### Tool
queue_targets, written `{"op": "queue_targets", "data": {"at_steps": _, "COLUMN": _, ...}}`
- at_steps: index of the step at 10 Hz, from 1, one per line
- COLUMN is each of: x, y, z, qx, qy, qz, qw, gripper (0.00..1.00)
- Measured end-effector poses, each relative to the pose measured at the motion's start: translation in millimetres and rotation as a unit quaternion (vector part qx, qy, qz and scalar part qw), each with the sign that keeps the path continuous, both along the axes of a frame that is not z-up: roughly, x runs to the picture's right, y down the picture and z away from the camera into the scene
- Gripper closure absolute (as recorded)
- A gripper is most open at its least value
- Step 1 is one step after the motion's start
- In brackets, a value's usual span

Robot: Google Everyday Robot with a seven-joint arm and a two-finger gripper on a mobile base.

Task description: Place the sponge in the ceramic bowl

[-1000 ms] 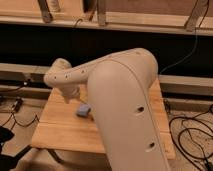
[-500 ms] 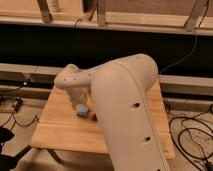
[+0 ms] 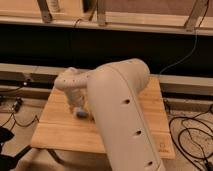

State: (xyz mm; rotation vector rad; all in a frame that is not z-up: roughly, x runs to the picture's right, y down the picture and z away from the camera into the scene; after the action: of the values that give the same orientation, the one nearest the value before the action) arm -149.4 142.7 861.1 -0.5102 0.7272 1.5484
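1 lt-blue sponge (image 3: 80, 114) just under hand (image 3: 75, 104)

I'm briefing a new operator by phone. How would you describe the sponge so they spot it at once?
Look at the wooden table, crossed by the robot's big white arm. Beside that arm, the hand hangs low over the tabletop. The sponge is the small light-blue pad at the hand's tip, the only blue thing on the pale wood.

My hand (image 3: 76, 105) hangs low over the worktop (image 3: 52, 127), just above the sponge (image 3: 80, 114). I have open passage to its left and front. My arm (image 3: 125, 120) screens the right half. A rail (image 3: 25, 71) bounds the rear.
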Motion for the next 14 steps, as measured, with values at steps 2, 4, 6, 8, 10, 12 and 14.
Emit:
{"op": "queue_targets", "data": {"at_steps": 2, "x": -11, "y": -3, "z": 18.1, "qx": 0.002, "qy": -0.024, "qz": 0.015, "qw": 0.9996, "gripper": 0.35}}
{"op": "queue_targets", "data": {"at_steps": 4, "x": -17, "y": -15, "z": 37.2, "qx": 0.012, "qy": -0.052, "qz": 0.046, "qw": 0.9975, "gripper": 0.35}}
{"op": "queue_targets", "data": {"at_steps": 6, "x": -11, "y": -23, "z": 51.1, "qx": 0.015, "qy": -0.062, "qz": 0.062, "qw": 0.996, "gripper": 0.35}}
{"op": "queue_targets", "data": {"at_steps": 8, "x": 5, "y": -26, "z": 56.7, "qx": 0.017, "qy": -0.053, "qz": 0.054, "qw": 0.997, "gripper": 0.35}}
{"op": "queue_targets", "data": {"at_steps": 10, "x": 20, "y": -27, "z": 56.1, "qx": 0.022, "qy": -0.046, "qz": 0.026, "qw": 0.9984, "gripper": 0.4}}
{"op": "queue_targets", "data": {"at_steps": 12, "x": 19, "y": -22, "z": 53.3, "qx": 0.022, "qy": -0.05, "qz": 0.005, "qw": 0.9985, "gripper": 0.57}}
{"op": "queue_targets", "data": {"at_steps": 14, "x": 18, "y": -15, "z": 51.3, "qx": 0.02, "qy": -0.054, "qz": -0.006, "qw": 0.9983, "gripper": 0.76}}
